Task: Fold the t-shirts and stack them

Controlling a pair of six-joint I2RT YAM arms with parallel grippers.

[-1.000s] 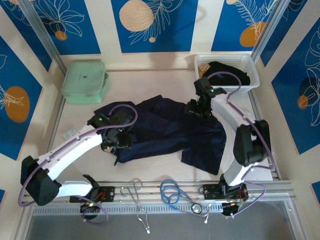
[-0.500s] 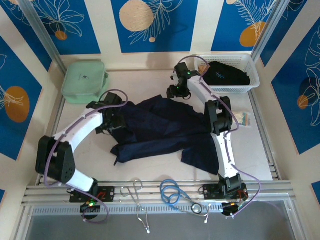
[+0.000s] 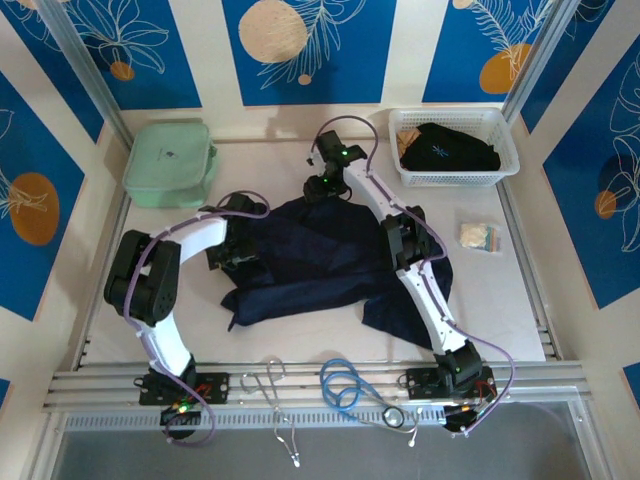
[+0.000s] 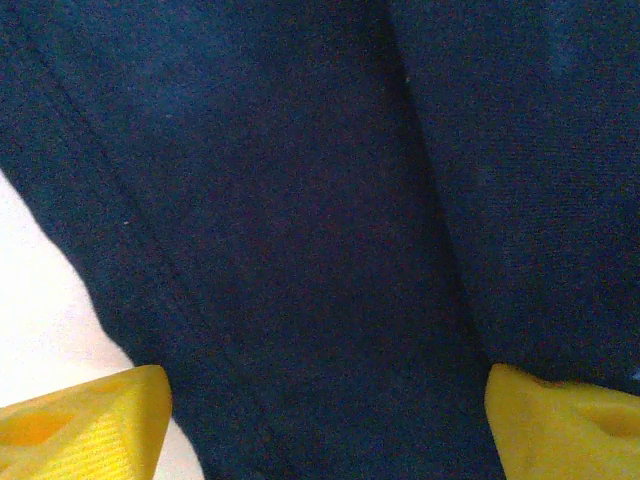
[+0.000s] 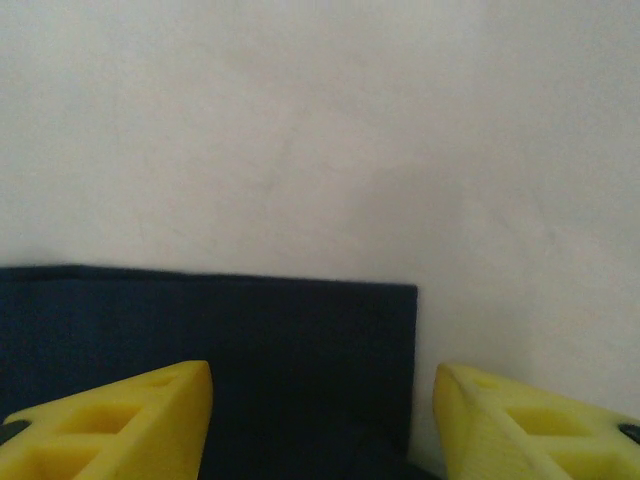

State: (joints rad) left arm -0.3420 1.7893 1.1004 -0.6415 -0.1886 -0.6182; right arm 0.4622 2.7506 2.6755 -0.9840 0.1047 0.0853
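A plain navy t-shirt (image 3: 330, 255) lies crumpled and spread across the middle of the table. My left gripper (image 3: 233, 240) is low over its left edge. In the left wrist view the yellow fingertips (image 4: 85, 420) stand wide apart with navy fabric (image 4: 320, 220) across the gap, so my left gripper (image 4: 325, 425) is open. My right gripper (image 3: 322, 188) hovers at the shirt's far edge. It is open (image 5: 322, 425), with a straight-edged shirt corner (image 5: 250, 340) lying between the fingers (image 5: 120, 420). A second black t-shirt with a pale blue mark (image 3: 447, 148) sits in the basket.
The white lattice basket (image 3: 505, 150) stands at the back right and a mint-green lidded box (image 3: 170, 162) at the back left. A small packet (image 3: 478, 236) lies right of the shirt. Blue and white cables (image 3: 350, 390) run along the front rail.
My right gripper has swung left from near the basket to the shirt's far edge. The left gripper has moved away from me along the shirt's left edge, and its arm has drawn back.
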